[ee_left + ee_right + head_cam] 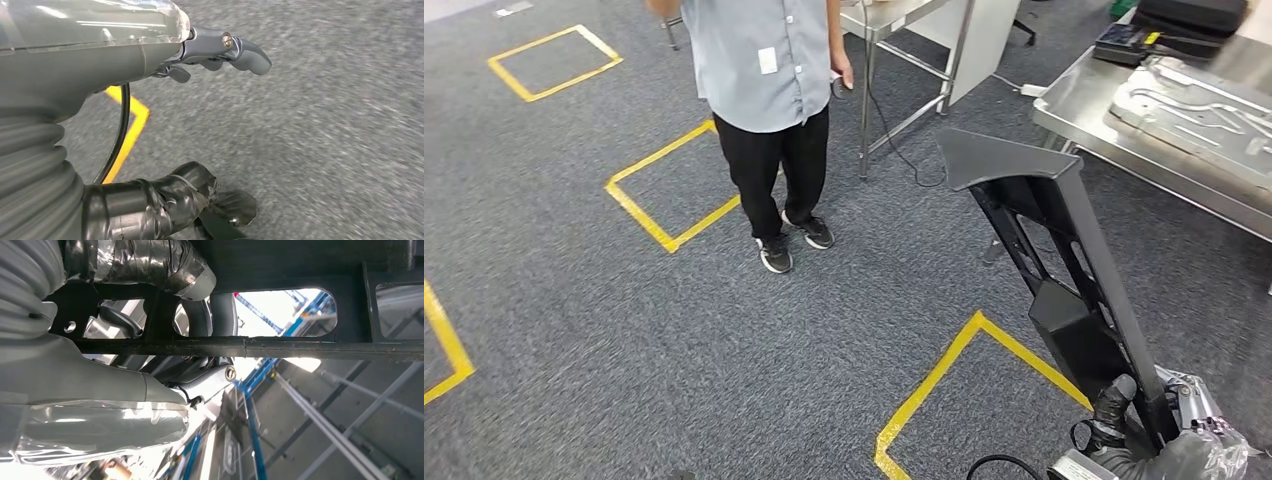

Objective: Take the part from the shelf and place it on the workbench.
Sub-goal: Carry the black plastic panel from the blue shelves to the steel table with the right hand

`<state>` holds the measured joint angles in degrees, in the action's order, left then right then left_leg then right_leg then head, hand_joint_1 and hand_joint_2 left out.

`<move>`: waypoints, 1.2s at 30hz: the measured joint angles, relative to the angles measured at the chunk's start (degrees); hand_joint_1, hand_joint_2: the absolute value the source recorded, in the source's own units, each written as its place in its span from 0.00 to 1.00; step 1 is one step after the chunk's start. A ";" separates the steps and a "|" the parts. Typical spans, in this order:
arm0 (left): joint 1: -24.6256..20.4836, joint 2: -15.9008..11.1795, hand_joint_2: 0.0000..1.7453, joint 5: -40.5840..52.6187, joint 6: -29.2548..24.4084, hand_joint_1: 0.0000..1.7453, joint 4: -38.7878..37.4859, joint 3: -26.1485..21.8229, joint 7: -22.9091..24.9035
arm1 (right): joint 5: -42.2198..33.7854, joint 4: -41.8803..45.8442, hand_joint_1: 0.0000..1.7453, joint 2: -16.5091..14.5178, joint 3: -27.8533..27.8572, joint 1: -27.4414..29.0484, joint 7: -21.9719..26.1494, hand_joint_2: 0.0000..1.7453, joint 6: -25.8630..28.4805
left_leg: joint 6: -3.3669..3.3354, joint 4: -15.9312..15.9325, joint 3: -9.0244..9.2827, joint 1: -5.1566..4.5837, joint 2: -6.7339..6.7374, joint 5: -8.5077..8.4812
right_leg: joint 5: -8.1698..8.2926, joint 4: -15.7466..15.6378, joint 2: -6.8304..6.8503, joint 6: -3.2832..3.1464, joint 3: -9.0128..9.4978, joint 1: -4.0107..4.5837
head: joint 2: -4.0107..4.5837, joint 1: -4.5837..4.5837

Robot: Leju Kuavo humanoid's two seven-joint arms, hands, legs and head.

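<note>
The part (1064, 260) is a long black frame with a flat angled plate at its upper end. My right hand (1159, 440) grips its lower end at the bottom right of the head view, holding it tilted up above the carpet. In the right wrist view my right hand's (125, 400) fingers wrap through the openings of the black frame (300, 345). The steel workbench (1074, 115) stands at the upper right, just beyond the part's top. My left hand (150, 55) hangs over the carpet with its fingers apart and nothing in it.
A person (769, 100) in a grey shirt and black trousers stands ahead on the carpet. A stamped metal panel (1194, 110) and a black case (1184, 15) lie on the workbench. Yellow tape squares (969, 350) mark the floor. A second table (904, 20) stands behind the person.
</note>
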<state>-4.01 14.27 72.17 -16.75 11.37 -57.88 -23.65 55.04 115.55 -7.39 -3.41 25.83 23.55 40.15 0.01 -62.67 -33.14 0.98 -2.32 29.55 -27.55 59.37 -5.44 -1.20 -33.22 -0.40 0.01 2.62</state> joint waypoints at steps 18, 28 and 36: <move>-0.31 0.13 1.00 0.27 0.13 0.00 0.00 -0.07 -0.01 | -0.02 -0.45 1.00 0.08 0.00 -0.38 -0.68 1.00 0.00 | -0.84 4.51 3.44 -0.41 8.38 0.34 | 0.09 0.16 9.08 1.17 -0.84 0.79 | 0.00 0.11; -0.05 0.21 1.00 0.33 0.14 0.00 0.00 -0.09 0.14 | 0.02 -0.78 1.00 0.11 -0.20 -0.57 -0.75 1.00 0.00 | 0.27 -8.80 -3.48 -0.20 2.59 4.61 | 0.36 -0.87 1.86 -0.70 0.34 0.13 | -0.01 0.05; -0.34 0.04 1.00 0.30 0.28 0.00 0.00 -0.11 0.02 | 0.08 -0.92 1.00 0.27 -0.23 -0.53 -1.08 1.00 0.00 | -1.55 4.50 1.62 -0.24 0.10 -1.49 | -0.30 0.48 -1.22 1.50 -0.77 -0.27 | -0.01 0.11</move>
<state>-4.34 14.32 72.46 -16.47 11.37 -57.99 -23.64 55.12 114.63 -7.11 -3.64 25.30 22.46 40.15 -1.54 -58.17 -31.52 0.74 -2.22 28.05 -27.85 59.84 -6.65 0.30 -33.99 -0.67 0.00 2.73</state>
